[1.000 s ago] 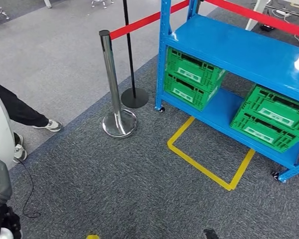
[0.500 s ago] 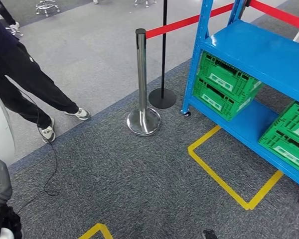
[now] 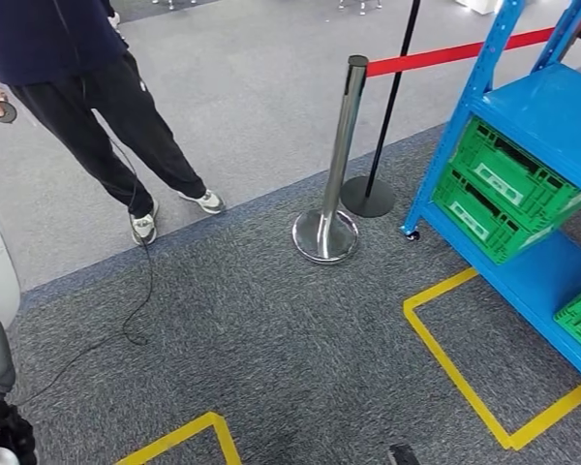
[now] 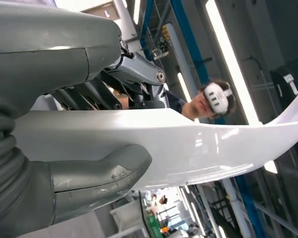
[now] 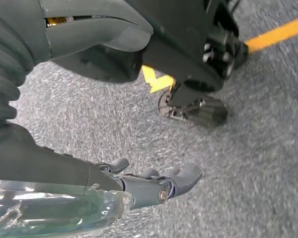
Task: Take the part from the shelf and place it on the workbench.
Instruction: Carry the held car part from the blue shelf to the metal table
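Beside blue steel shelf: transport step judged underway. Left hand clamped on glossy white curved part; right hand extended, holding nothing. Next: locate workbench.

One blue shelf, three green crates, two barrier posts, one person.

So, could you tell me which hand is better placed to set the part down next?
Left. The left hand grips the white part between thumb and fingers; the right hand hangs over the carpet, fingers stretched out.
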{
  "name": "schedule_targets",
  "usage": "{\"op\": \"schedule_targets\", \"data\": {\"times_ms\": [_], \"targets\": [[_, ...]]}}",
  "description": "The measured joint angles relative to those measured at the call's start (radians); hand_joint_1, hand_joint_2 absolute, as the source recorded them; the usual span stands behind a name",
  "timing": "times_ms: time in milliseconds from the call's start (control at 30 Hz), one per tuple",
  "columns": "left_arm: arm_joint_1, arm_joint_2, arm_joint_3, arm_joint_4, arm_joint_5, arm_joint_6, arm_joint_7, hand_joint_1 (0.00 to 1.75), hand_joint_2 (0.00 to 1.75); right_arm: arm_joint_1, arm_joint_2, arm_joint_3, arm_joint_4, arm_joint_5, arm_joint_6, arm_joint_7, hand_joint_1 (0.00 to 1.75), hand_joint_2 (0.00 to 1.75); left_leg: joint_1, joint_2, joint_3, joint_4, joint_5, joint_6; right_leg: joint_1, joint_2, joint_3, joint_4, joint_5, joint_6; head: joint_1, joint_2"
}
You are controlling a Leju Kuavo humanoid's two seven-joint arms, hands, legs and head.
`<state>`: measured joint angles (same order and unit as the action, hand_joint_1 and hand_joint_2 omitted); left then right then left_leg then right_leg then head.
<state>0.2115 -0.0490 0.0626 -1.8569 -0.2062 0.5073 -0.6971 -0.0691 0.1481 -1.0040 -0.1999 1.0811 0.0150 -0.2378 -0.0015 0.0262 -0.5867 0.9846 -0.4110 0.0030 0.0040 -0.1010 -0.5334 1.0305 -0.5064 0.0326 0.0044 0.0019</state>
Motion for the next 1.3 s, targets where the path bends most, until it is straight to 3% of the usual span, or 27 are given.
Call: {"op": "schedule_targets", "data": {"times_ms": [33,67,100,133,167,200,233,300,367,400,467,533,600,667,700,767,800,833,900,967,1033,1100,1167,1200,1233,1267,1300], "targets": [[-0.001,0.0,0.0,0.0,0.0,0.0,0.0,1.75,1.75,0.0,0.0,0.0,0.0,0.0,0.002,0.001,0.0,1.75,0.003,-0.011,0.001,-0.003,0.003,0.006,-0.002,0.03,-0.016,0.037,-0.022,0.004,0.003,0.0],[-0.003,0.0,0.001,0.0,0.0,-0.001,-0.001,1.75,1.75,0.001,0.0,0.0,0.0,0.0,0.004,0.002,0.0,1.75,0.004,-0.023,0.0,-0.003,0.003,0.01,-0.003,0.064,-0.045,0.097,-0.053,0.007,0.006,0.0],[-0.003,0.0,0.001,0.0,0.0,-0.001,-0.001,1.75,1.75,0.003,0.0,0.0,0.0,0.0,0.006,0.003,0.0,1.75,0.004,-0.035,-0.001,-0.003,0.004,0.013,-0.004,0.085,-0.08,0.169,-0.084,0.008,0.007,0.0],[-0.003,0.0,0.001,0.0,0.0,-0.002,-0.001,1.75,1.75,0.006,0.0,0.0,0.0,0.0,0.007,0.004,0.0,1.75,0.003,-0.049,-0.001,-0.003,0.004,0.015,-0.003,0.094,-0.114,0.233,-0.105,0.007,0.008,0.0],[-0.003,0.0,0.001,0.0,0.0,-0.002,-0.001,1.75,1.75,0.007,0.0,0.0,0.0,0.0,0.007,0.004,0.0,1.75,0.001,-0.064,-0.002,-0.003,0.004,0.016,-0.003,0.098,-0.135,0.268,-0.109,0.005,0.008,0.0],[-0.002,0.001,0.001,0.0,0.0,-0.002,-0.001,1.75,1.75,0.008,0.0,0.0,0.0,0.0,0.008,0.004,0.0,1.75,-0.001,-0.079,-0.001,-0.002,0.005,0.017,-0.001,0.101,-0.138,0.263,-0.092,0.001,0.009,0.0],[-0.003,0.001,0.001,0.0,0.0,-0.002,-0.001,1.75,1.75,0.008,0.0,0.0,0.0,-0.001,0.008,0.004,0.0,1.75,-0.002,-0.095,0.0,-0.002,0.005,0.017,0.001,0.107,-0.122,0.219,-0.058,-0.006,0.008,0.0],[-0.003,0.001,0.001,0.0,0.0,-0.002,-0.001,1.75,1.75,0.007,-0.001,0.0,0.0,-0.001,0.008,0.004,0.0,1.75,-0.001,-0.122,0.001,-0.002,0.006,0.016,0.005,0.159,-0.061,0.077,0.016,-0.022,0.008,0.0],[-0.004,0.001,0.001,0.0,0.0,-0.002,-0.001,1.75,1.75,0.007,-0.002,0.0,0.0,-0.001,0.008,0.005,0.0,1.75,0.004,-0.149,-0.004,0.0,0.009,0.008,0.007,0.207,-0.019,-0.014,0.045,-0.03,0.008,0.0],[-0.003,0.001,0.002,0.0,0.0,-0.002,-0.001,1.75,1.75,0.007,-0.003,0.0,0.0,-0.001,0.008,0.005,0.0,1.75,0.007,-0.161,-0.009,0.0,0.012,0.002,0.009,0.211,-0.013,-0.025,0.043,-0.032,0.008,0.0],[-0.001,0.001,0.002,0.0,0.0,-0.002,-0.001,1.75,1.75,0.006,-0.003,0.0,0.0,-0.001,0.008,0.005,0.0,1.75,0.012,-0.177,-0.017,-0.002,0.017,-0.01,0.01,0.184,-0.003,-0.039,0.05,-0.033,0.008,0.0],[-0.003,0.002,0.002,0.0,0.0,-0.002,-0.001,1.75,1.75,0.005,-0.002,0.0,0.0,-0.001,0.008,0.004,0.0,1.75,0.007,-0.133,-0.04,0.036,-0.01,-0.018,0.006,0.152,0.007,-0.059,0.061,-0.037,0.005,0.0],[-0.006,0.003,0.001,0.0,0.0,-0.002,-0.001,1.75,1.75,0.006,-0.002,0.0,0.0,-0.001,0.008,0.003,0.0,1.75,0.006,-0.068,-0.097,0.145,-0.071,-0.025,0.004,0.118,0.012,-0.068,0.062,-0.039,0.002,0.0],[-0.005,0.003,0.001,0.0,0.0,-0.002,-0.001,1.75,1.75,0.008,-0.002,0.0,0.0,-0.001,0.009,0.004,0.0,1.75,0.013,-0.044,-0.149,0.247,-0.104,-0.037,0.003,0.084,0.012,-0.068,0.059,-0.038,0.002,0.0],[-0.004,0.003,0.001,0.0,0.0,-0.002,-0.001,1.75,1.75,0.009,-0.002,0.0,0.0,-0.001,0.009,0.005,0.0,1.75,0.019,-0.039,-0.154,0.256,-0.095,-0.044,0.0,0.068,0.013,-0.067,0.056,-0.035,0.002,0.0],[-0.003,0.004,0.001,0.0,0.001,-0.002,-0.001,1.75,1.75,0.008,-0.001,0.0,0.0,0.0,0.01,0.005,0.0,1.75,0.031,-0.02,-0.111,0.178,-0.036,-0.061,-0.007,0.04,0.016,-0.059,0.047,-0.024,0.002,0.0],[-0.004,0.004,0.001,0.0,0.001,-0.002,-0.001,1.75,1.75,0.007,-0.002,0.0,0.0,0.0,0.01,0.005,0.0,1.75,0.034,0.008,-0.077,0.117,-0.011,-0.071,-0.008,0.029,0.016,-0.052,0.04,-0.015,0.0,0.0],[-0.005,0.004,0.0,0.0,0.001,-0.002,-0.001,1.75,1.75,0.006,-0.003,0.0,0.0,0.0,0.01,0.005,0.0,1.75,0.036,0.028,-0.049,0.067,0.004,-0.072,-0.008,0.019,0.013,-0.041,0.03,-0.006,-0.003,0.0],[-0.006,0.004,0.0,0.0,0.001,-0.002,-0.001,1.75,1.75,0.005,-0.004,0.0,-0.001,0.0,0.009,0.004,0.0,1.75,0.034,0.046,-0.026,0.026,0.001,-0.056,-0.003,0.002,0.013,-0.029,0.013,0.007,-0.005,0.0],[-0.004,0.005,0.002,0.0,0.002,-0.002,-0.001,1.75,1.75,0.004,-0.004,0.0,-0.001,0.0,0.009,0.004,0.0,1.75,0.032,0.018,-0.027,0.031,-0.007,-0.031,-0.006,-0.015,0.022,-0.028,0.001,0.013,-0.001,0.0],[-0.004,0.005,0.003,0.0,0.001,-0.002,-0.001,1.75,1.75,0.001,-0.003,0.0,-0.001,0.0,0.009,0.004,0.0,1.75,0.03,-0.007,-0.027,0.032,-0.007,-0.017,-0.013,0.016,0.014,0.007,-0.029,0.018,0.001,0.0],[-0.005,0.005,0.003,0.0,0.001,-0.002,-0.001,1.75,1.75,0.001,-0.002,0.0,-0.001,0.0,0.01,0.004,0.0,1.75,0.028,-0.028,-0.027,0.031,-0.006,-0.006,-0.014,0.072,-0.04,0.124,-0.091,0.018,0.004,0.0],[-0.005,0.005,0.003,0.0,0.0,-0.002,-0.001,1.75,1.75,0.005,-0.002,0.0,0.0,0.0,0.01,0.004,0.0,1.75,0.023,-0.055,-0.027,0.031,-0.006,-0.001,-0.012,0.095,-0.115,0.257,-0.135,0.011,0.005,0.0],[-0.005,0.005,0.003,0.0,0.0,-0.002,-0.001,1.75,1.75,0.006,-0.002,0.0,0.0,0.0,0.01,0.005,0.0,1.75,0.02,-0.071,-0.027,0.031,-0.007,0.001,-0.01,0.099,-0.138,0.284,-0.131,0.006,0.005,0.0],[-0.004,0.005,0.003,0.0,0.0,-0.002,-0.001,1.75,1.75,0.006,-0.001,0.0,0.0,-0.001,0.01,0.005,0.0,1.75,0.018,-0.087,-0.026,0.032,-0.007,0.001,-0.008,0.103,-0.138,0.264,-0.103,-0.001,0.005,0.0],[-0.005,0.005,0.003,0.0,0.0,-0.002,-0.001,1.75,1.75,0.006,-0.001,0.0,0.0,-0.001,0.01,0.004,0.0,1.75,0.017,-0.101,-0.025,0.032,-0.007,0.001,-0.005,0.111,-0.121,0.21,-0.064,-0.007,0.005,0.0],[-0.005,0.005,0.003,0.0,0.0,-0.002,-0.001,1.75,1.75,0.005,-0.001,0.0,0.0,-0.001,0.01,0.005,0.0,1.75,0.018,-0.115,-0.025,0.032,-0.006,0.001,-0.004,0.135,-0.094,0.138,-0.022,-0.013,0.005,0.0]]}}
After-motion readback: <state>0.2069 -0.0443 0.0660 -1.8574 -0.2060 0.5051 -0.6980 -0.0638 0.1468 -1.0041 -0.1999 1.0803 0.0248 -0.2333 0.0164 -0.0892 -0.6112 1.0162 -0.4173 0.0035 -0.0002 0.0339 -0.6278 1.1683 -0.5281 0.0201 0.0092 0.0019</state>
